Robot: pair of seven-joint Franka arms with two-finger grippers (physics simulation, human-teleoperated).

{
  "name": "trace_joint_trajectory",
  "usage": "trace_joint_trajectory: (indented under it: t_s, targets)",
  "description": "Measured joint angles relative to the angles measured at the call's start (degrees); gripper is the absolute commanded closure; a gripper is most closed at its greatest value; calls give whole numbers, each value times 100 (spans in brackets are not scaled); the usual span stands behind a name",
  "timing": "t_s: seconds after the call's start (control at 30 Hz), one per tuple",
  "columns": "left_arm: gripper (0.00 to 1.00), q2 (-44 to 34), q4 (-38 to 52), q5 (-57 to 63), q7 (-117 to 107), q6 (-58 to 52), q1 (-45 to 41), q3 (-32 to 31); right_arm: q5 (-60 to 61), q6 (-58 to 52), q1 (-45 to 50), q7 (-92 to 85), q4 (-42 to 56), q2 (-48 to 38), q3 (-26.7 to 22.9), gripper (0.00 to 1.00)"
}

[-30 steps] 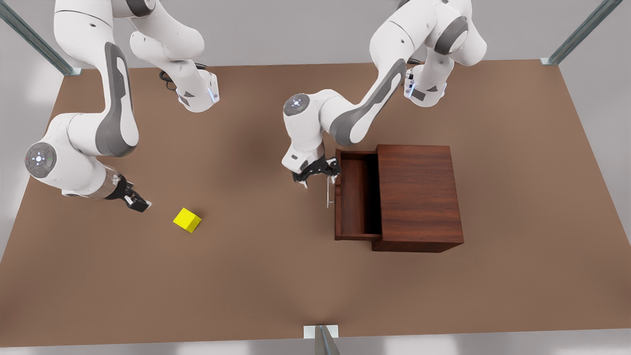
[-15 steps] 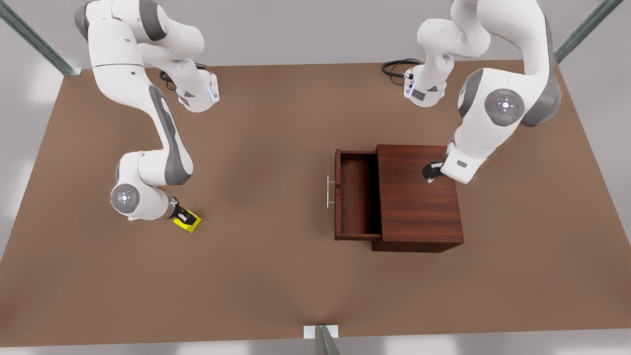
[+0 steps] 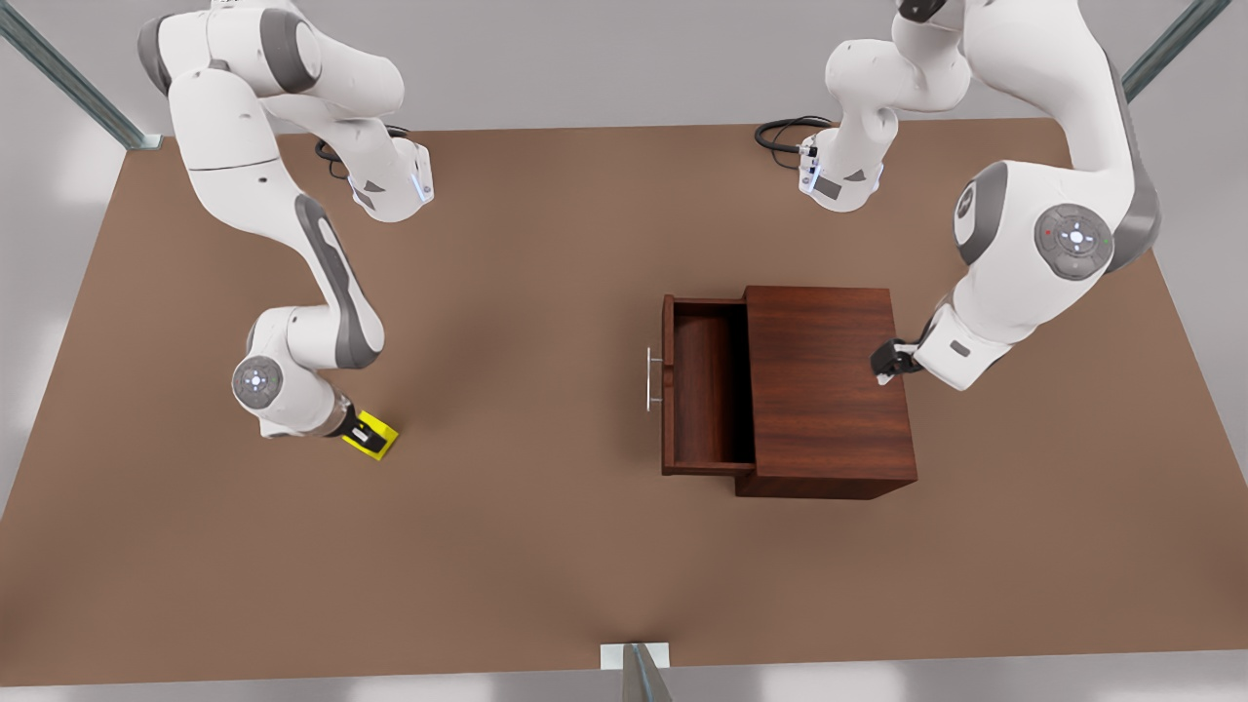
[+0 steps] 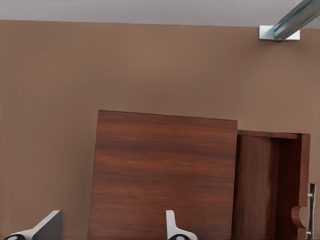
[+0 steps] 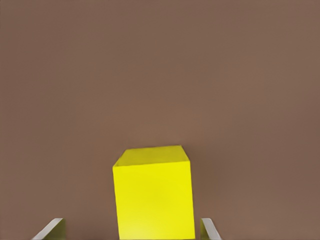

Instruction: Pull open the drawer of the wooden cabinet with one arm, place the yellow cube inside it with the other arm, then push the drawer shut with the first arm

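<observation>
Drawer (image 3: pixel 704 385) is standing pulled out of the wooden cabinet (image 3: pixel 827 390) toward the front view's left, while the left gripper (image 3: pixel 885 362) is hanging over the cabinet's far top edge and the right gripper (image 3: pixel 368 430) is sitting on the yellow cube (image 3: pixel 378 439) on the table (image 3: pixel 526 546). Left wrist view is showing that gripper's fingertips (image 4: pixel 174 227) spread wide above the cabinet top (image 4: pixel 165 170), the open drawer (image 4: pixel 272 185) beyond. Right wrist view is showing the yellow cube (image 5: pixel 154 197) lying between the wide-set fingertips (image 5: pixel 207 229), with gaps either side.
</observation>
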Motion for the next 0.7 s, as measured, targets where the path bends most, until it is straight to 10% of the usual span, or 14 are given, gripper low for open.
trace_joint_trajectory:
  t_s: [0.7]
  targets:
    - [0,120,10,-44,905,60,112,6,-758,707,-807,-326,-231,492,633,0]
